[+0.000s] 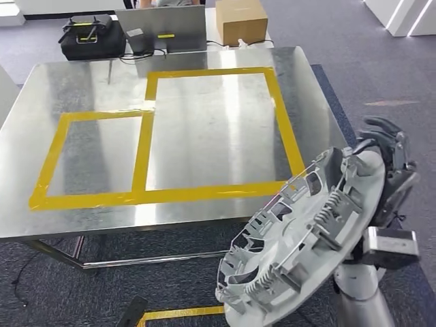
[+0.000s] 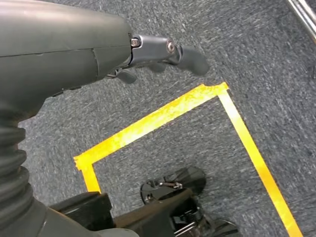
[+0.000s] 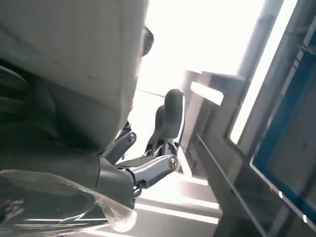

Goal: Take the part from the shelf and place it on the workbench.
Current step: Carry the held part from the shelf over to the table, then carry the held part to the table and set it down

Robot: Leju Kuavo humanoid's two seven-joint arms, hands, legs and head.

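Note:
The part (image 1: 303, 238) is a large round silver-grey disc with ribs, slots and springs on its upper face. It is tilted, held in the air off the front right corner of the metal workbench (image 1: 92, 82). My right hand (image 1: 390, 167) grips the disc's far right rim, dark fingers curled over the edge. In the right wrist view the pale underside of the part (image 3: 74, 64) lies against the right hand (image 3: 156, 148). My left hand (image 2: 160, 52) hangs over the carpet, fingers loosely extended, holding nothing.
Yellow tape marks two rectangles (image 1: 216, 129) on the workbench top. At its far edge stand a black case (image 1: 91, 37), a grey panel (image 1: 162, 28) and a cardboard box (image 1: 240, 20). Yellow tape lines (image 2: 156, 118) lie on the grey carpet below.

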